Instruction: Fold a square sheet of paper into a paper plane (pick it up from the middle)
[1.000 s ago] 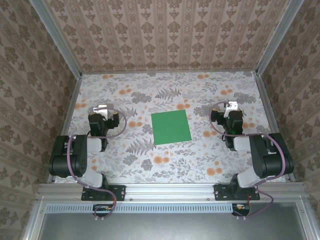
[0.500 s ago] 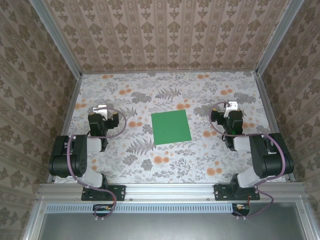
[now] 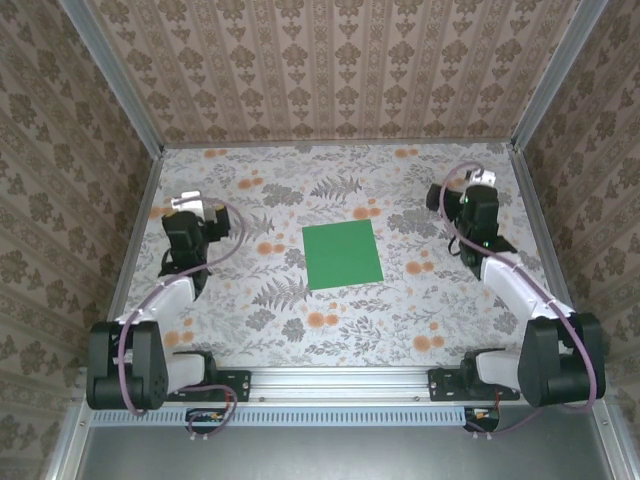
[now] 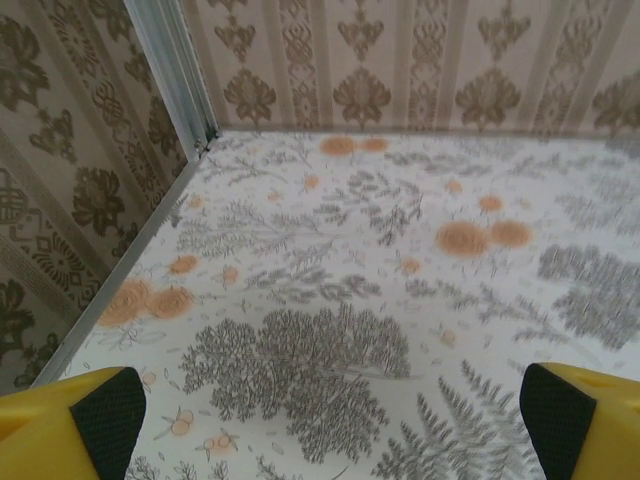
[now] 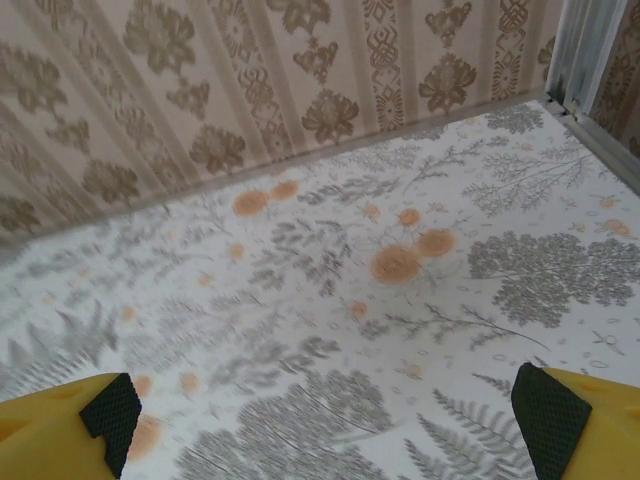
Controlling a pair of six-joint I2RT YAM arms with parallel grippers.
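Both arms have unfolded from their tucked posture of a second ago: elbows dropped toward the near rail, forearms stretched out over the floral-printed bench [image 3: 300, 330]. Left pincer [image 3: 190, 204] has moved slightly out toward the left wall and the far side. Right pincer [image 3: 480, 179] has travelled further, up toward the far right corner. Both pincers stand spread wide and carry nothing. In the wrist views the yellow fingers with black pads [image 4: 108, 405] [image 5: 550, 415] sit at opposite edges of each picture, with bare patterned bench between them. The bright green square sheet of paper [image 3: 343, 254] has not shifted. It lies flat and unfolded mid-bench, roughly midway between the two pincers and well apart from both, its near edge skewed a little against the rail. No crease is visible and no fold has begun. Judgement: this looks like the opening reach, the arms leaving rest before either turns inward to the sheet. Neither wrist camera points at the green paper, so both pincers would need to swing toward the centre and come down. Picking a flat sheet off the bench from its middle is likely the tricky part.
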